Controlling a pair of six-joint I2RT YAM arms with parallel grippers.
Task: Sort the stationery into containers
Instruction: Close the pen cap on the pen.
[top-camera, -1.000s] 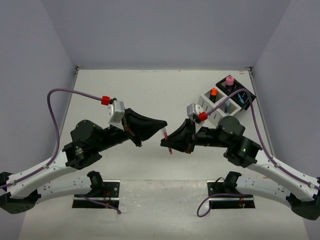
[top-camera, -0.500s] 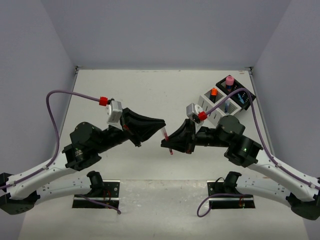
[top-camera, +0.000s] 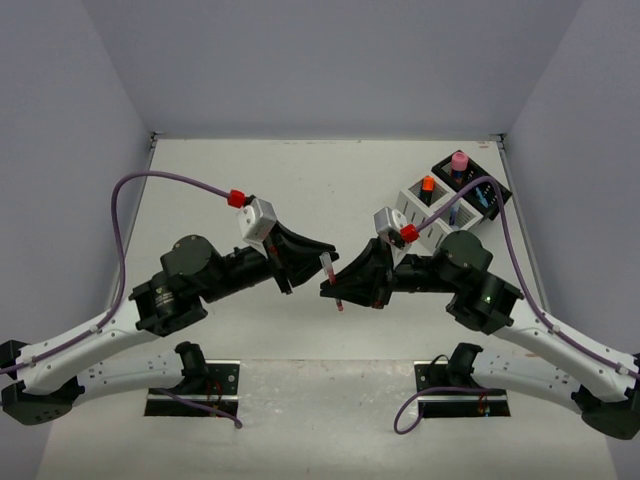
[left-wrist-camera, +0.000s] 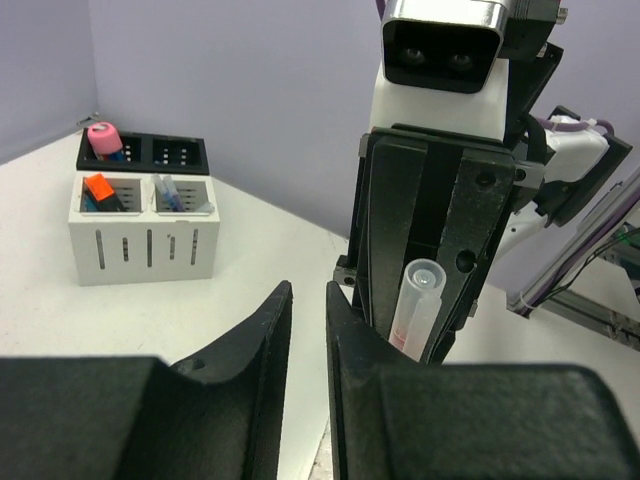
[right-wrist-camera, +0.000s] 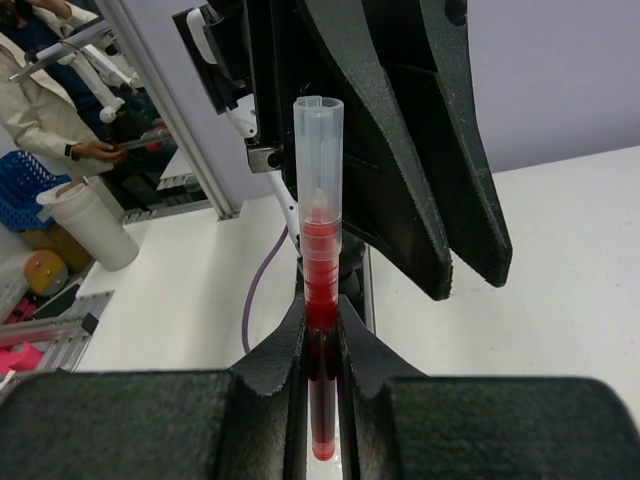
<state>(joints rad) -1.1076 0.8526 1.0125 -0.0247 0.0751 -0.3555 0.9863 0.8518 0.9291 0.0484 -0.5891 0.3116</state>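
While poised above the worktop (top-camera: 300, 190), well apart from the white container (left-wrist-camera: 140, 250) and black container (left-wrist-camera: 145, 150), carries a drop risk. Right end effector (right-wrist-camera: 320, 320) clenched low on the red pen (right-wrist-camera: 320, 260); left end effector (left-wrist-camera: 308, 300) slightly parted, empty, just beside. Could tilt or slip loose if bumped by those near tips.

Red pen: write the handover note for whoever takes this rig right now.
Right gripper: shut on the red pen, held in the air mid-workspace.
Left gripper: open, empty, facing the pen without gripping it.
Done: pink cylinder stands in the black box; orange highlighter and blue pens sit in separate compartments of the white box.
Left: carry the red pen to a box, probably in with the blue pens.
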